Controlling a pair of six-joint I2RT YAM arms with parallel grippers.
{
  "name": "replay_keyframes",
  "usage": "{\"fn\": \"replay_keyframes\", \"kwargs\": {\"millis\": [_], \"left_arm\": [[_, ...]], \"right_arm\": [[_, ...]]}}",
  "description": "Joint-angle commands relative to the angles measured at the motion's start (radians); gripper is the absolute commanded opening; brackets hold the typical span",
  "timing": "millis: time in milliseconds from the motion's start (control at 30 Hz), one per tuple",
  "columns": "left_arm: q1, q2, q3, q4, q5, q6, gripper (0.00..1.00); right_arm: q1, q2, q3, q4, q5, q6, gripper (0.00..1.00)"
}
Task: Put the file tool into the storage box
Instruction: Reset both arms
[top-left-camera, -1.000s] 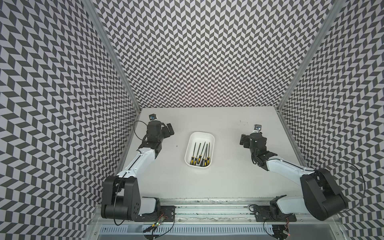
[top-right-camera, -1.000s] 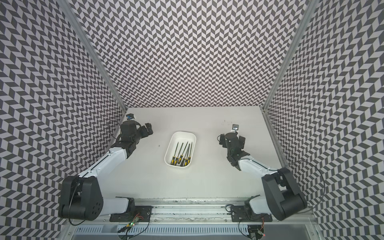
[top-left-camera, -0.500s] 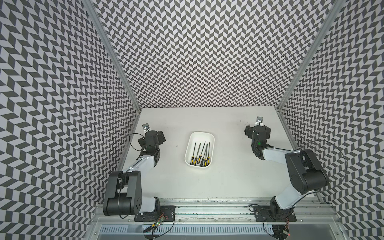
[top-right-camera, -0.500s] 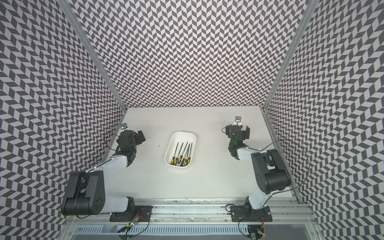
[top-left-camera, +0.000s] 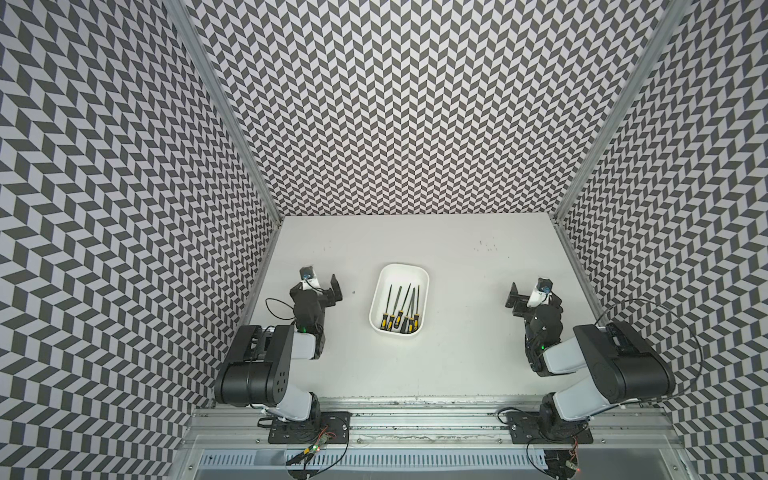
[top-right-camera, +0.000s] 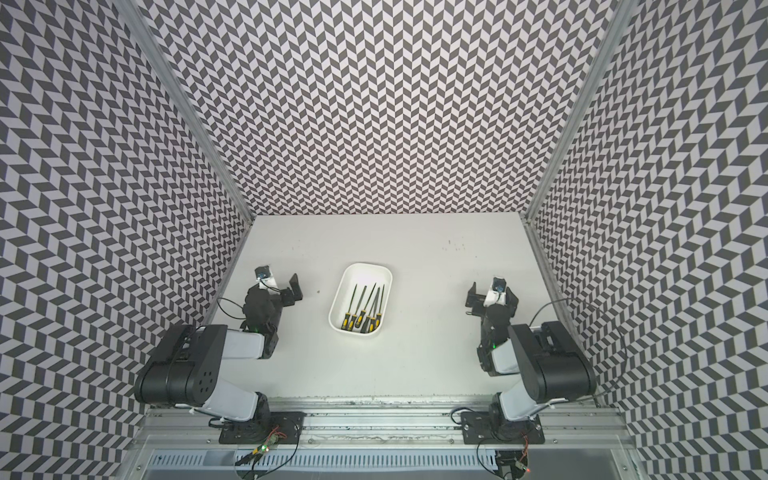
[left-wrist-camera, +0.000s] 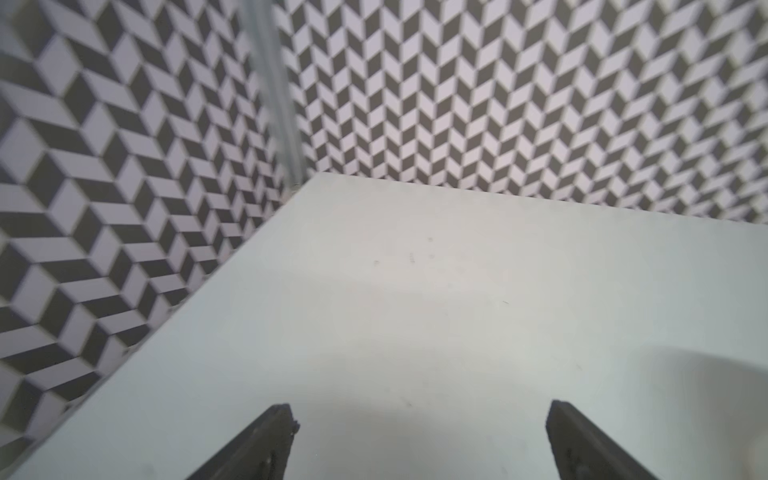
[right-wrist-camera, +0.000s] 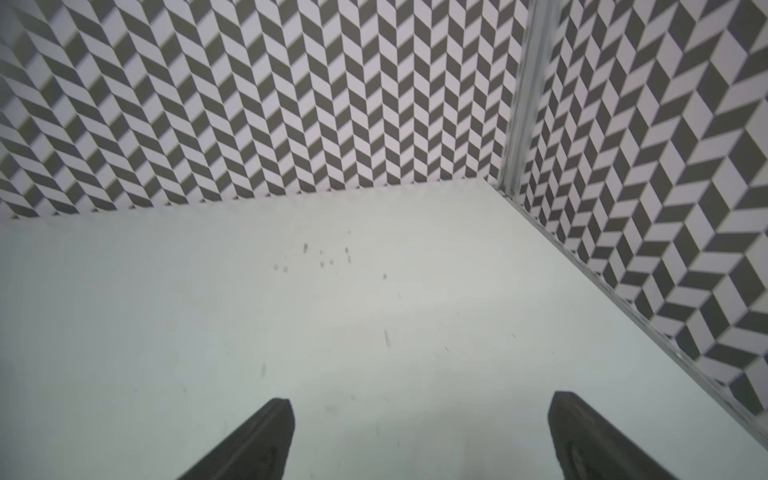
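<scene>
"Left wrist view: how does the left gripper (left-wrist-camera: 422, 415) stand?" asks the first.

"Its two dark fingers (left-wrist-camera: 266, 440) are spread wide, with only bare table (left-wrist-camera: 415, 311) showing between them. It holds nothing. The right gripper (right-wrist-camera: 420, 405) looks the same in the right wrist view, with its fingers far apart and nothing gripped."

"And where are they from the storage box (top-left-camera: 403, 275)?"

"In both top views the left gripper sits well apart on the box's left side. The right gripper sits well apart on its right side, so the box lies between them."

"The file tools (top-left-camera: 400, 305)?"

"Several lie inside the box, side by side along its length. Their thin black shafts point to the end away from the arm bases, and their black-and-yellow handles bunch at the nearer end. The box is white, shallow and round-cornered, with a raised rim. Any print on the handles is too small to read."
</scene>
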Motion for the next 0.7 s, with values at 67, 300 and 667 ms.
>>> {"fn": "replay_keyframes", "kwargs": {"millis": [67, 300, 667], "left_arm": [[0.007, 0.016, -0.014, 0.197, 0.048, 0.063, 1.00], [-0.002, 0.005, -0.013, 0.182, 0.034, 0.065, 1.00], [0.031, 0.010, 0.010, 0.141, 0.104, 0.054, 1.00]], "right_arm": [[-0.003, 0.024, 0.028, 0.139, -0.020, 0.002, 1.00], [-0.002, 0.024, 0.029, 0.136, -0.021, 0.003, 0.99], [-0.003, 0.021, 0.029, 0.126, -0.021, 0.003, 0.99]]}}
